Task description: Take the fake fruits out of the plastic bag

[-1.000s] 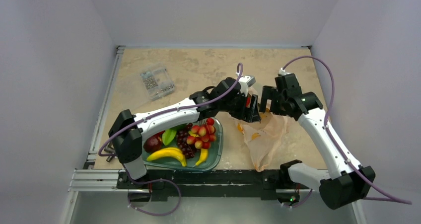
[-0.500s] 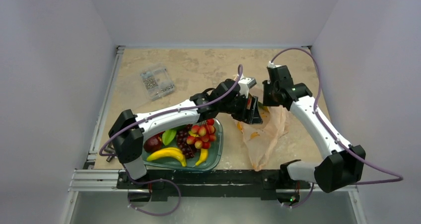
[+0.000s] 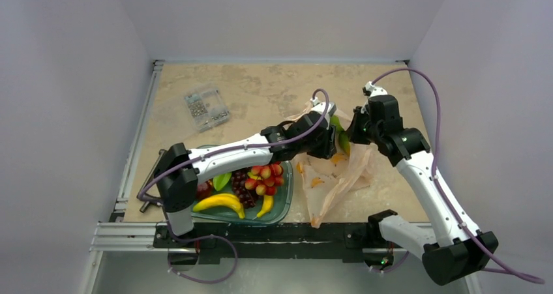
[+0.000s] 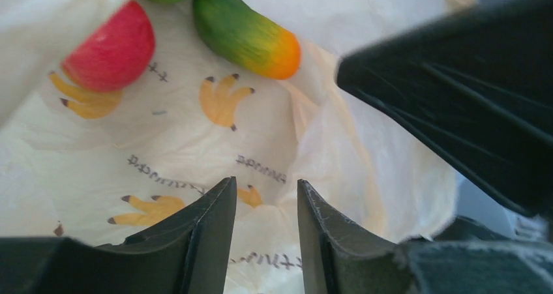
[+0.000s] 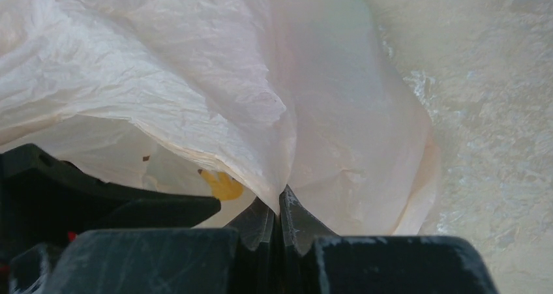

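Thin, crinkly peach film: the plastic bag (image 5: 215,98) is pinched at a fold by the right gripper (image 5: 279,209), jaws closed tight on it. The left gripper (image 4: 266,196) sits inside the bag's mouth, jaws narrowly parted and holding nothing. Beyond its jaws lie a glossy red ball (image 4: 114,49), to their left, and a smooth tapered green-orange piece (image 4: 244,33). Best practice: hold the fold high, widen the left jaws, and close on fruit alone, never film.

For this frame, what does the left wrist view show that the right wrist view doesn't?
Left wrist only: a red ball and a green-orange piece inside the plastic bag, beyond the open left gripper. Right wrist only: the right gripper pinched shut on a fold of it, and bare table. Both: the plastic bag's crinkly film.
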Robot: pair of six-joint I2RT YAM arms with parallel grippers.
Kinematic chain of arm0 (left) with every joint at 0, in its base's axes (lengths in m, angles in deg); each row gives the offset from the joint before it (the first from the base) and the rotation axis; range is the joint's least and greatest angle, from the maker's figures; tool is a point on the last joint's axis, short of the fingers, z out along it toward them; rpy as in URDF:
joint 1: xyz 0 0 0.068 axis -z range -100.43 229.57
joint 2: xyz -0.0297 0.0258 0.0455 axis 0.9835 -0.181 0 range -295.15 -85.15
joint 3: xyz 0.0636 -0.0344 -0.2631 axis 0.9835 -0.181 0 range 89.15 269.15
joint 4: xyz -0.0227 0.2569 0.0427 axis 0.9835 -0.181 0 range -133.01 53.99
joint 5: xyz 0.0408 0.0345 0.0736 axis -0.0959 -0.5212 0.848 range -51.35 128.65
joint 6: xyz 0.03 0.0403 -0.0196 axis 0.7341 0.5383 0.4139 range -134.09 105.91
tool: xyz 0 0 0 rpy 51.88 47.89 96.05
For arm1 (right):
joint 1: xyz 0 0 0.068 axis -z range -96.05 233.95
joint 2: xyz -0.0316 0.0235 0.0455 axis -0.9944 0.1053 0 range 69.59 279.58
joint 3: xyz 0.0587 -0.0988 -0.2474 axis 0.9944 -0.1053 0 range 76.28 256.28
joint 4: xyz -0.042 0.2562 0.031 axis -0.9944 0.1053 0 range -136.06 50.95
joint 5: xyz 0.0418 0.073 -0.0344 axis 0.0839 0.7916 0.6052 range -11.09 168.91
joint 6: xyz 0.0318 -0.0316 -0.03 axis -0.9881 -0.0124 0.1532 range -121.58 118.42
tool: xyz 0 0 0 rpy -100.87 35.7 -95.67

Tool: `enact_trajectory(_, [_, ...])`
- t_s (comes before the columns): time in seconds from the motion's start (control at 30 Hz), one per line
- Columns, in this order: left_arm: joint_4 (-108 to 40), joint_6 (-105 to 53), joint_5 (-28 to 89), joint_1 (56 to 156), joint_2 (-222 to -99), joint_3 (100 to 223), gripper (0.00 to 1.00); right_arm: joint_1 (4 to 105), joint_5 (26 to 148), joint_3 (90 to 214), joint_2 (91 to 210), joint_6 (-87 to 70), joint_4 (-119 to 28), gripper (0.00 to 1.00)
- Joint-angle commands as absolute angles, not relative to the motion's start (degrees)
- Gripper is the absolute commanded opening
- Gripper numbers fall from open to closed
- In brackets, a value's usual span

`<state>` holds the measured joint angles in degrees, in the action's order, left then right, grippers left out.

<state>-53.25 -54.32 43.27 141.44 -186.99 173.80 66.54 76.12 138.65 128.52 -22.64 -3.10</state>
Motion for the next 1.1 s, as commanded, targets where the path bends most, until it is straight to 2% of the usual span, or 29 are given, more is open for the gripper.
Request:
enact_trajectory(0.0, [-51.30,-53.23,51.04,141.01,-190.49,175.97,0.36,66.20,77.94,138.30,128.22,-23.99,-3.87,0.00])
enact_trajectory(0.17, [-50.00,-52.92,55.55,140.05,-192.66,176.46,0.36,66.26,77.17,138.49,127.89,-23.64,-3.20,0.00])
enact_trajectory(0.3, [-49.74,-51.74,57.34,138.66,-196.21,178.44,0.42,66.23,77.87,138.71,128.02,-23.59,-2.78,0.00])
enact_trajectory(0.53, [-50.46,-49.93,65.11,137.95,-201.34,183.41,0.71,66.21,78.70,139.89,127.74,-23.31,-1.47,0.00])
enact_trajectory(0.67, [-50.78,-48.25,68.65,137.76,-204.56,186.58,0.82,66.25,78.74,140.01,127.53,-23.07,-0.91,0.00])
enact_trajectory(1.07, [-42.47,-45.78,64.80,137.76,-208.12,188.21,0.86,66.25,83.64,136.78,124.08,-24.24,1.68,0.00])
